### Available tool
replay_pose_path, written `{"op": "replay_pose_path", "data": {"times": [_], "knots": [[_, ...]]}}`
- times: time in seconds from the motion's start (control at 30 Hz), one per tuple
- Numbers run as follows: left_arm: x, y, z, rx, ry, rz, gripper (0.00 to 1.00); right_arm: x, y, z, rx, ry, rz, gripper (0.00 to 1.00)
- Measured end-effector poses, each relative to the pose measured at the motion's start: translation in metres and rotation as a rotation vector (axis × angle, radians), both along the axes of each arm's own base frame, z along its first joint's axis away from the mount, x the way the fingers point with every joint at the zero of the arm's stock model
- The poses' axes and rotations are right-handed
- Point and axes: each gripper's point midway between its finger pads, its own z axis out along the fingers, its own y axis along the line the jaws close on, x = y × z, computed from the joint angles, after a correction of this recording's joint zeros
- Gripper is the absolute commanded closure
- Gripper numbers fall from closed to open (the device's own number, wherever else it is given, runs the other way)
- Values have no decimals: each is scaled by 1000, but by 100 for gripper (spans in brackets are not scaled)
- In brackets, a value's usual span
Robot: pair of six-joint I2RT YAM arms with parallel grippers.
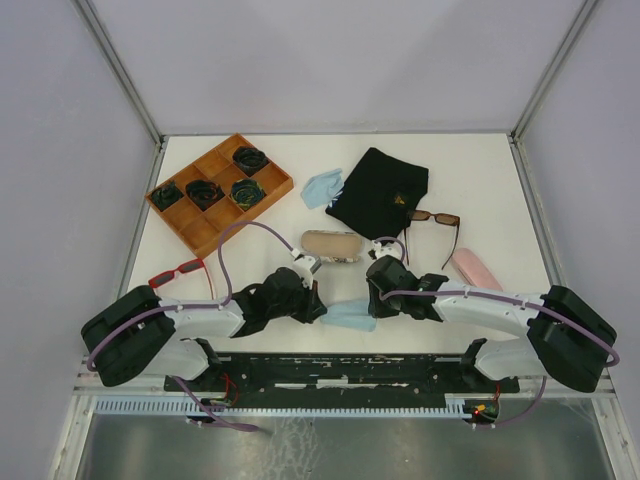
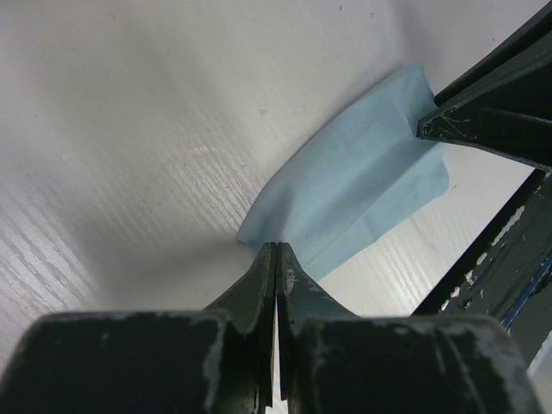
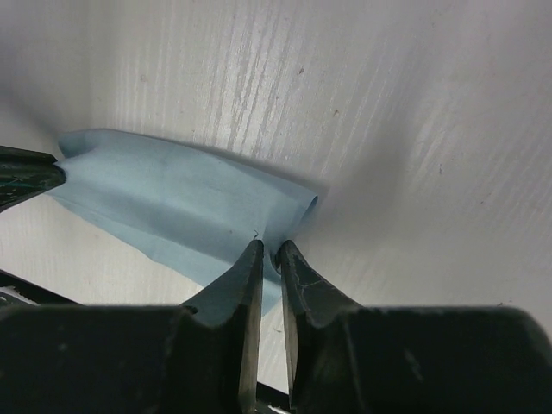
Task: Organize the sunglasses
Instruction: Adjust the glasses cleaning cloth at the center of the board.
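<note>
Red sunglasses (image 1: 178, 270) 1 | brown sunglasses (image 1: 435, 217) 1 | blue cloths (image 1: 322, 188) (image 1: 350, 315) 2 | cases (image 1: 331, 245) (image 1: 475, 268) 2

Left arm (image 1: 190, 318): extends from its base at the near left corner toward centre, held low over the bench (image 1: 480, 180). Left pincer (image 1: 316, 310): jaws pressed flat together, fingers (image 2: 259, 289) meeting along their visible length, tips nipping a corner of the blue cloth (image 2: 362, 181). Right arm (image 1: 490, 305): mirrors this from the near right corner. Right pincer (image 1: 376, 300): faces the left one, near but not touching. Its fingers (image 3: 304, 285) stand a narrow slit apart, tips at the cloth's opposite edge.
</note>
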Motion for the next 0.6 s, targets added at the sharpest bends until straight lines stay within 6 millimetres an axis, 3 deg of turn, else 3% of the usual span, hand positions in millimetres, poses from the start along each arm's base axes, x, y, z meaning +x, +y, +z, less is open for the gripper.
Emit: {"op": "replay_pose_path", "data": {"times": [0.6], "knots": [[0, 0, 0, 0, 0, 0, 97, 1, -3, 4, -5, -13, -1, 74]]}}
